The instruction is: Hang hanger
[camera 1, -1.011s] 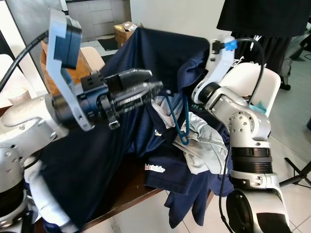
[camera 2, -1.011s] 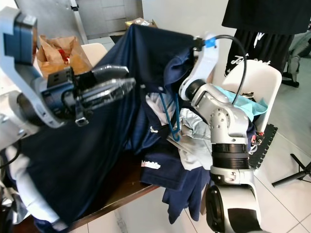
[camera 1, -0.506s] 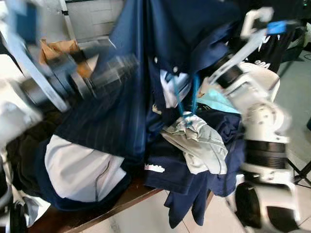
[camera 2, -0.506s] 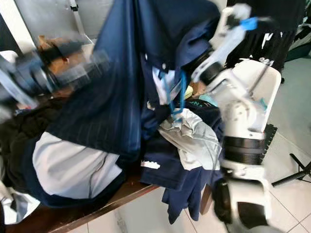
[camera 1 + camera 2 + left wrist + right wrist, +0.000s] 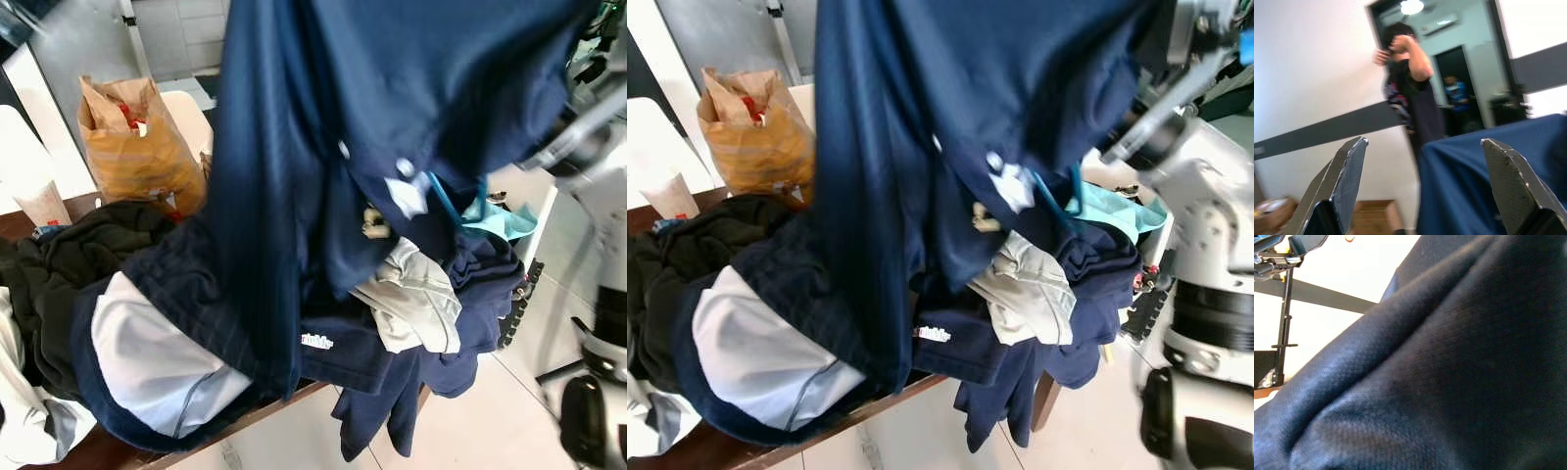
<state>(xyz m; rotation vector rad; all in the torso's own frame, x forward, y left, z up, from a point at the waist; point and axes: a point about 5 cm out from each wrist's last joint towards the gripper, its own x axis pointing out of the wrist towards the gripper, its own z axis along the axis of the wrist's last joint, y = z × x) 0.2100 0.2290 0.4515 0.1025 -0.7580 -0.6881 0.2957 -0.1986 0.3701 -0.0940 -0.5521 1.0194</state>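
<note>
One teal hanger (image 5: 446, 201) shows as a thin arm inside the raised navy polo shirt (image 5: 323, 147), above the clothes pile (image 5: 411, 304). Judged light and rigid, under soft, slippery cloth; best held at the hook. Left gripper (image 5: 1425, 188) spread wide, empty. Right gripper's fingers cannot be made out.

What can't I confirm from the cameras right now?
- Hanger: just a teal sliver shows in the head views; the navy shirt covers the rest.
- Right gripper: fabric blocks the right wrist view, so its grip is unknown.
- Right arm: blurred, cut by the frame edge.
- Left gripper: fingers apart, empty.
</note>
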